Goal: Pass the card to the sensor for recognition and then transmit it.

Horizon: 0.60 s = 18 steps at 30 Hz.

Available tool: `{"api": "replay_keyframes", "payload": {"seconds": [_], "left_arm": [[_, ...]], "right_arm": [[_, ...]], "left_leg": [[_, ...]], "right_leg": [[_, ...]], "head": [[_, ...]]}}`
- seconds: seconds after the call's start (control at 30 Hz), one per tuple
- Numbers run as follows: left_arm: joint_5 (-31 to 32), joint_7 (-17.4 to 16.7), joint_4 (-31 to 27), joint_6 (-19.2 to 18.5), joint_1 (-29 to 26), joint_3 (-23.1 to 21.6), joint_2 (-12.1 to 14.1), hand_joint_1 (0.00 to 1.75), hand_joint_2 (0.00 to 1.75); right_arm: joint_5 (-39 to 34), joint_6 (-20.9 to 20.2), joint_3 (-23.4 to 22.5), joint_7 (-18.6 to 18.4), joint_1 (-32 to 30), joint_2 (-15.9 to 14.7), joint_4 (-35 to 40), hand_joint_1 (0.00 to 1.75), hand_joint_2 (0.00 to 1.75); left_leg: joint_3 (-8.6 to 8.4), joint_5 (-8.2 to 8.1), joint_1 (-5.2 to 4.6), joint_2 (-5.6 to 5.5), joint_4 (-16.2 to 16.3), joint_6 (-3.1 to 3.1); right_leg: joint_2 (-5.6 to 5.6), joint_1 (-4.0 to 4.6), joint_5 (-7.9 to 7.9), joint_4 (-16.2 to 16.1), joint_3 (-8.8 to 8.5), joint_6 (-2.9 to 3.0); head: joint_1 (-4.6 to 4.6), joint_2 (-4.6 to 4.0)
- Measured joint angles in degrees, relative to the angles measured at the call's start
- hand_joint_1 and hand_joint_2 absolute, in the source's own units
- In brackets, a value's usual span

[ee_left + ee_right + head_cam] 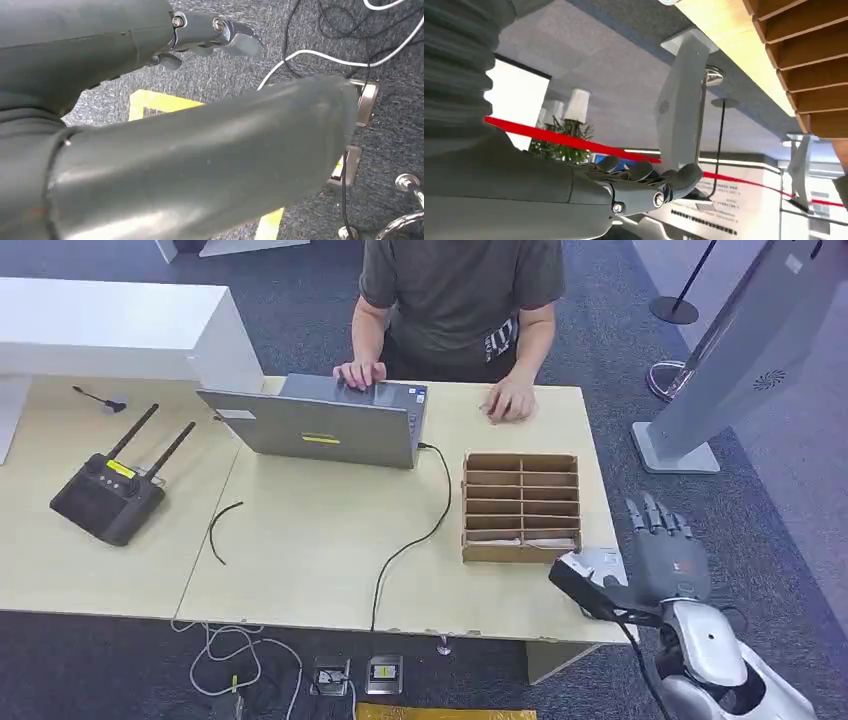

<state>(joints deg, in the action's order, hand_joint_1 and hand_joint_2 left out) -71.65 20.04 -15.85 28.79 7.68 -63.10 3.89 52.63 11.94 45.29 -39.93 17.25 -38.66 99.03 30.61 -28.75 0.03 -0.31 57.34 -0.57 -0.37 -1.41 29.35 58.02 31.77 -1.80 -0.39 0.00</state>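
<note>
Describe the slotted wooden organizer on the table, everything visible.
The wooden organizer is a brown, plywood-looking box lying flat on the light tabletop, near its right edge, open side up. Thin dividers split it into two columns of narrow horizontal slots. The slots look empty from the head view, except the bottom ones; I can make out something white, like card or paper, in them. A black cable curves past its left side without clearly touching it. The right hand hovers beside its lower right corner, fingers extended, apart from it. Its slats also show edge-on in the right wrist view.
</note>
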Motion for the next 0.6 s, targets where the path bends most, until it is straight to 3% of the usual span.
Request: {"api": "replay_keyframes", "payload": {"seconds": [0.3,0.6], "left_arm": [[-0.3,-0.4,0.0,-0.1,0.0,0.0,0.0,0.0,0.0],[-0.5,-0.5,0.0,-0.1,0.0,0.0,0.1,0.0,0.0]], "right_arm": [[2.5,4.1,2.9,1.8,0.0,0.8,-0.7,0.0,1.75],[1.2,5.5,4.8,3.7,0.2,2.3,-1.8,0.0,1.75]], "left_leg": [[0.04,0.0,0.0,0.0,0.0,0.0],[0.04,0.0,0.0,0.0,0.0,0.0]], "right_leg": [[-0.01,0.0,0.0,0.0,0.01,0.0],[-0.03,0.0,0.0,0.0,0.01,0.0]], "head": [[-0.02,0.0],[-0.02,0.0]]}}
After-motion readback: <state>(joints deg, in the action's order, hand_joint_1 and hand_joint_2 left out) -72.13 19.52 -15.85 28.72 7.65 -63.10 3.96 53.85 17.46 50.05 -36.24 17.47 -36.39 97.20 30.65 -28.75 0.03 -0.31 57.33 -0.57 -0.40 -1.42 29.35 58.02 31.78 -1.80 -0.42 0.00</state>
